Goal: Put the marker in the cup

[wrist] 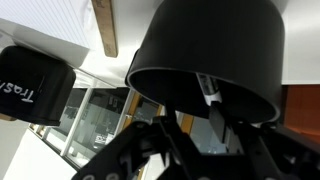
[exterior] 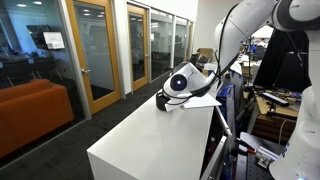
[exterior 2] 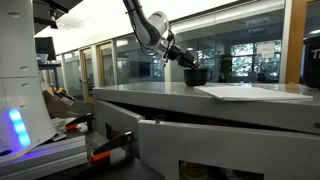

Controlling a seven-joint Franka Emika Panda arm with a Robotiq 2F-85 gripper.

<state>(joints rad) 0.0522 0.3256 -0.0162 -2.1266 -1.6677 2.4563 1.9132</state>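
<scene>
Finding 1, hand. In the wrist view the hand point(wrist: 212, 128) has its two fingers partly open. They appear to be opening around the marker point(wrist: 208, 92), which stands between them. The contact faces themselves are dark and hard to make out, so the grip is a judgement.

Finding 2, marker. It is a thin pale stick with a dark band. Its long axis runs along the hand's own line of reach. The near end sits between the fingers, and the far end crosses the rim into the mouth of the cup point(wrist: 215, 45).

Finding 3, cup. It is a squat, round, black cup standing on the white desk point(exterior 2: 240, 105). In an exterior view the cup point(exterior 2: 196, 75) sits directly under the hand point(exterior 2: 183, 57), which reaches down to it at a slant. The wrist picture stands inverted, with the desk at the top and the cup's opening facing the hand.

Finding 4, surroundings. A boxier black container with white lettering point(wrist: 30, 85) stands beside the cup and apart from it. A white sheet of paper point(exterior 2: 250, 92) lies flat on the desk, near the cup.

Assessment. The cup lies straight ahead of the marker's tip and the axis points into the opening. The deciding relation is that the tip is already inside the rim. The hand is already letting go, and because the cup is shallow the marker may come to rest leaning on the rim.
</scene>
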